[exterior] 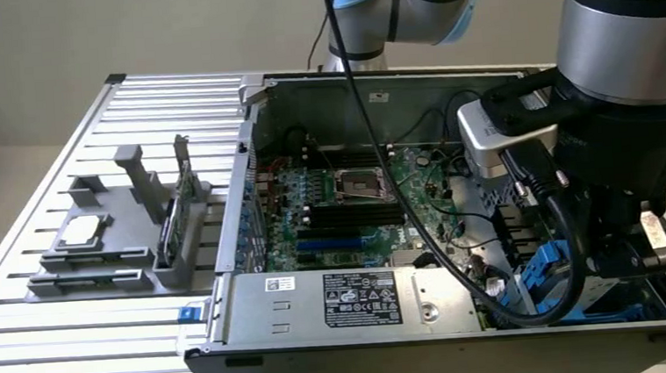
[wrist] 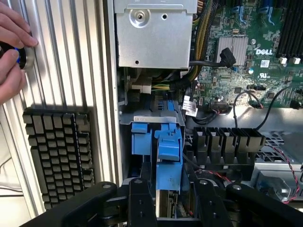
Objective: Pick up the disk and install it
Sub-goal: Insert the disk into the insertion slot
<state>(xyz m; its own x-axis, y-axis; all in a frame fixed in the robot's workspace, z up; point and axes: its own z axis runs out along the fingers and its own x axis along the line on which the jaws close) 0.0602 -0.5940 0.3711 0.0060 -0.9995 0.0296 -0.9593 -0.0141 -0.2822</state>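
Though possibly clamping the disk [wrist: 168, 151] between gripper [wrist: 174, 191] jaws, only poised at five o'clock in the case [exterior: 247, 170]; not yet seated.

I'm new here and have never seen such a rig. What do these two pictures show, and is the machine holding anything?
A robot arm works over an open computer case on a slatted metal table. The exterior view comes from a camera off the arm; the wrist view from one on the arm, looking past its gripper into the case. At the exterior view's left, a grey tray carries a silver chip and a green card. The wrist view adds a keyboard and a person's hand at a knob. The gripper hangs at the blue-railed disk in the drive bay; whether it grips it I cannot tell.
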